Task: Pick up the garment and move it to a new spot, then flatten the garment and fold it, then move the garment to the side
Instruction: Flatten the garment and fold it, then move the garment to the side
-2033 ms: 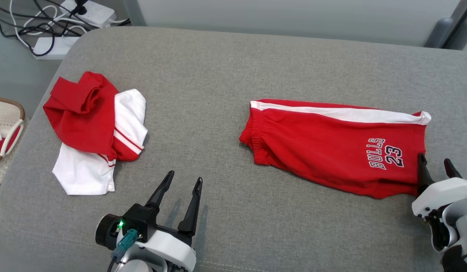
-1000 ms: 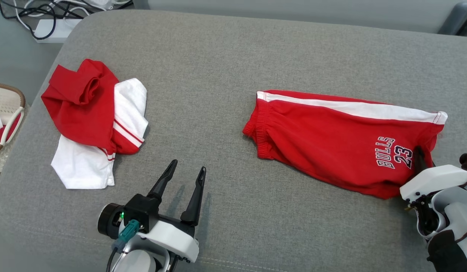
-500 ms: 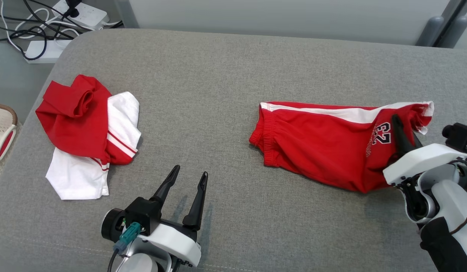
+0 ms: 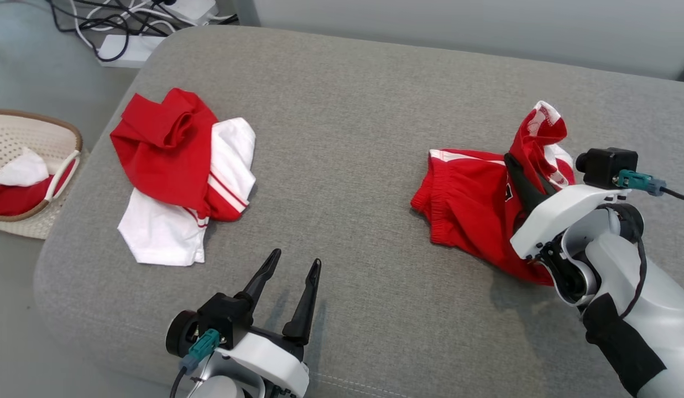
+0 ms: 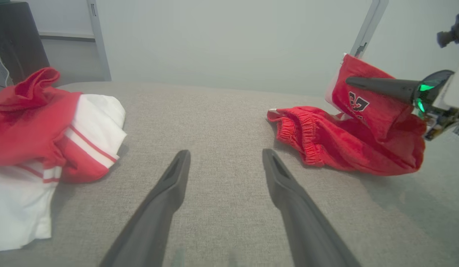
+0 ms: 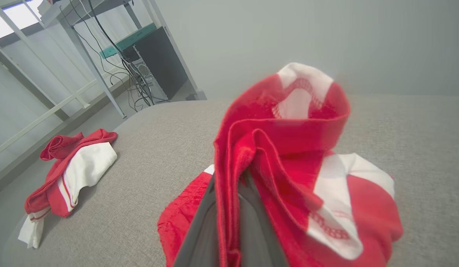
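Observation:
The garment point(image 4: 469, 204) is a pair of red shorts with a white side stripe, lying on the right of the grey cushion point(image 4: 347, 99). My right gripper point(image 4: 513, 166) is shut on its hem end and holds that end raised and bunched over the waistband half, which still rests on the cushion. In the right wrist view the red fabric point(image 6: 281, 148) drapes over the closed fingers point(image 6: 203, 230). The left wrist view shows the lifted shorts point(image 5: 344, 144) at the right. My left gripper point(image 4: 296, 258) hovers open over bare cushion near the front edge, also seen open point(image 5: 225, 154).
A crumpled red and white shirt point(image 4: 181, 166) lies on the cushion's left part. A woven basket point(image 4: 43, 119) with clothes stands on the floor beyond the left edge. Cables and a power strip point(image 4: 126, 47) lie on the floor at the far left.
My right gripper closed on the shorts' hem end, then lifted it and carried it left over the waistband half. The left gripper stayed open in place. The head camera shifted.

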